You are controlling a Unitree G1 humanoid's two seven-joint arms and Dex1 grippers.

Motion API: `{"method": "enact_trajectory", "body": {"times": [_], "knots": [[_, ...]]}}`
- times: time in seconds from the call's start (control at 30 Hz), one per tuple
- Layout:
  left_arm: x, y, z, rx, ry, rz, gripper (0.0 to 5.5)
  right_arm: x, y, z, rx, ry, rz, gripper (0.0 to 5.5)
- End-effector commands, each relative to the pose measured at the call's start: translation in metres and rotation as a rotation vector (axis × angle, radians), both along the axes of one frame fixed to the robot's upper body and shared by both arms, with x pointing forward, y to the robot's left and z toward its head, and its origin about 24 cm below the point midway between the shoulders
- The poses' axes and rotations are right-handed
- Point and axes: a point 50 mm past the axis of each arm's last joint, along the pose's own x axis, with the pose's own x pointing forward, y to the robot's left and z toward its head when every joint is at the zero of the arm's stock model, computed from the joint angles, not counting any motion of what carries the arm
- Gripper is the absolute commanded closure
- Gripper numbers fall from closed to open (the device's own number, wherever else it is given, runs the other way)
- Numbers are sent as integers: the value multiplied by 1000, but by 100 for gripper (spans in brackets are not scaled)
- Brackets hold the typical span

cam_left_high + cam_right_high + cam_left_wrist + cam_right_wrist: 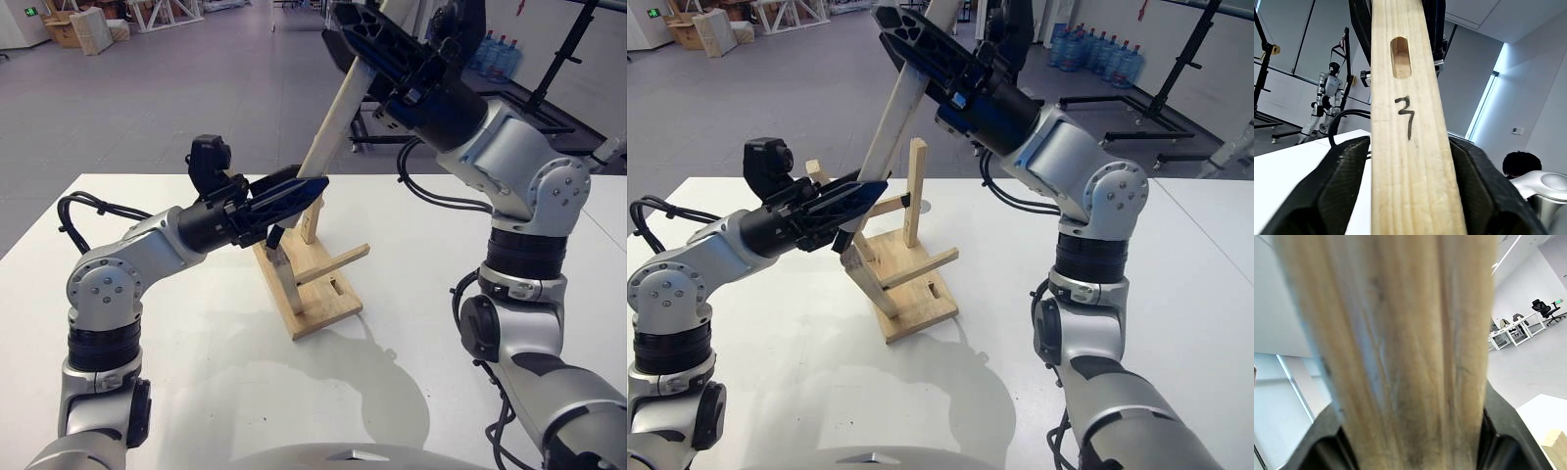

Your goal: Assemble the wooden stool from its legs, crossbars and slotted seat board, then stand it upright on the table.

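A long wooden leg (328, 122) with a slot near one end slants above the table, held at its upper end. My right gripper (362, 44) is shut on its upper end, high up. My left gripper (304, 188) is opening around its lower end, its black pads (1347, 191) on both sides. Below them the slotted seat board (318, 311) lies flat on the white table (196, 392). Another leg (914, 191) rises from the board, a short leg (286, 279) stands at its near side, and a crossbar (335, 262) sticks out to the right.
Bare white tabletop spreads to the left, right and front of the seat board. Black cables (83, 206) loop off my left arm near the table's left side. Beyond the far table edge are open floor, black racks (1161, 93) and water bottles (1107, 49).
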Motion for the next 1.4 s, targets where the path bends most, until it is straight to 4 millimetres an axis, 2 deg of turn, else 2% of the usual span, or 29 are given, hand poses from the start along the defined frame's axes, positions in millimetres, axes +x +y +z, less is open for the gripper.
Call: {"method": "enact_trajectory", "body": {"times": [0.03, 0.33, 0.47, 0.53, 0.57, 0.63, 0.73, 0.8, 0.87, 0.93, 1.07, 1.17, 1.2, 1.27, 1.4], "knots": [[8, 4, 4, 35, -19, 116, 249, 2, -10, -1, -10, -37, -56, 340], [3, 23, 47, 25, -135, 307, 249, 17, -51, 5, -51, -124, -291, 344], [-9, 56, 63, 19, -156, 445, 249, 23, -74, 4, -107, -193, -422, 345], [-21, 72, 63, 69, -151, 478, 249, 22, -90, 1, -167, -240, -511, 345], [-28, 80, 56, 126, -139, 486, 249, 20, -99, 0, -193, -284, -542, 345], [-40, 93, 28, 285, -58, 501, 249, 13, -118, -3, -225, -368, -607, 345], [-60, 106, -27, 470, 103, 452, 249, 4, -143, -19, -325, -416, -635, 345], [-71, 106, -64, 583, 204, 385, 249, 2, -154, -38, -391, -394, -614, 345], [-78, 100, -95, 699, 239, 339, 249, 2, -157, -58, -422, -380, -578, 345], [-78, 92, -118, 765, 234, 340, 249, 3, -156, -79, -443, -351, -538, 345], [-62, 71, -137, 760, 176, 408, 249, 4, -155, -107, -480, -252, -489, 345], [-63, 56, -149, 760, 164, 387, 249, 5, -152, -122, -477, -151, -456, 345], [-63, 54, -151, 753, 170, 390, 249, 1, -148, -126, -423, -133, -402, 345], [-63, 55, -154, 752, 182, 398, 249, -2, -140, -130, -347, -132, -357, 345], [-61, 73, -160, 811, 190, 406, 249, -6, -118, -143, -307, -159, -303, 345]]}}
